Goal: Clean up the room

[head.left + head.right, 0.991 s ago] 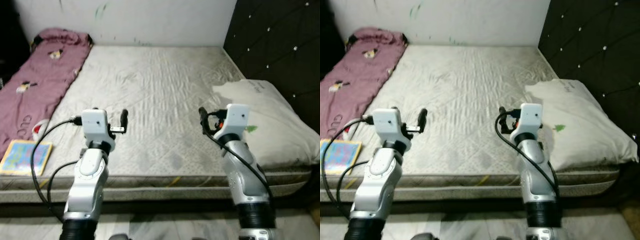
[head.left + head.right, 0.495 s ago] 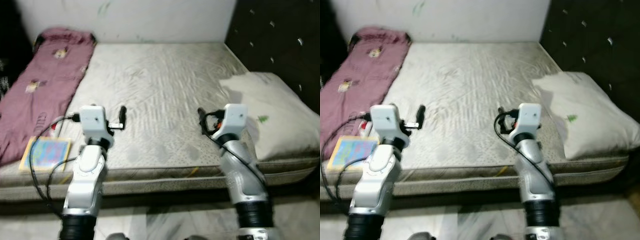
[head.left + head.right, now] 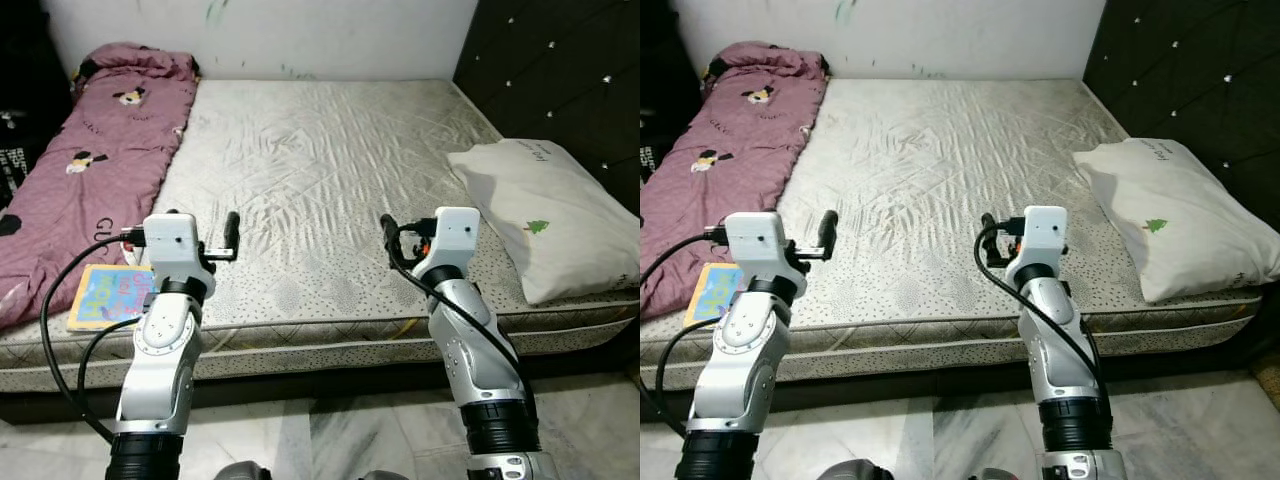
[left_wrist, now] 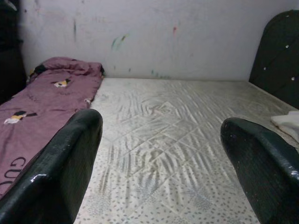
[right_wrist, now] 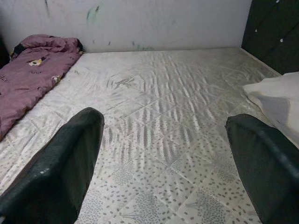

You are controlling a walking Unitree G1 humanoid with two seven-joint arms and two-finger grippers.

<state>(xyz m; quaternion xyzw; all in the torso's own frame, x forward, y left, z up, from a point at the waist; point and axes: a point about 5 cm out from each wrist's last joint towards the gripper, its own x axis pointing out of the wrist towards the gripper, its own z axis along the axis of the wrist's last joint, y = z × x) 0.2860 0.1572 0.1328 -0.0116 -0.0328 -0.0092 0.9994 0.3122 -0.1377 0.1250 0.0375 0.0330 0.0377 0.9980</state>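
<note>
A bare grey patterned mattress (image 3: 320, 150) lies in front of me. A purple printed blanket (image 3: 90, 170) is spread along its left side up to the wall. A colourful flat book (image 3: 108, 297) rests on the mattress's near left edge, beside the blanket. A white pillow (image 3: 545, 215) lies at the right by the headboard. My left gripper (image 4: 161, 126) and right gripper (image 5: 163, 119) are both held up over the near edge of the mattress. Each is open with nothing between its fingers. The book lies just left of my left arm.
A dark tufted headboard (image 3: 560, 80) runs along the right side. A white wall (image 3: 330, 35) closes the far end. Marble floor (image 3: 320, 440) shows below the bed's front edge. Dark furniture (image 3: 15, 150) stands at the far left.
The whole picture has shifted, so the camera moved; more of the bed and floor shows now. Both arms keep the same raised pose and both grippers stay open.
</note>
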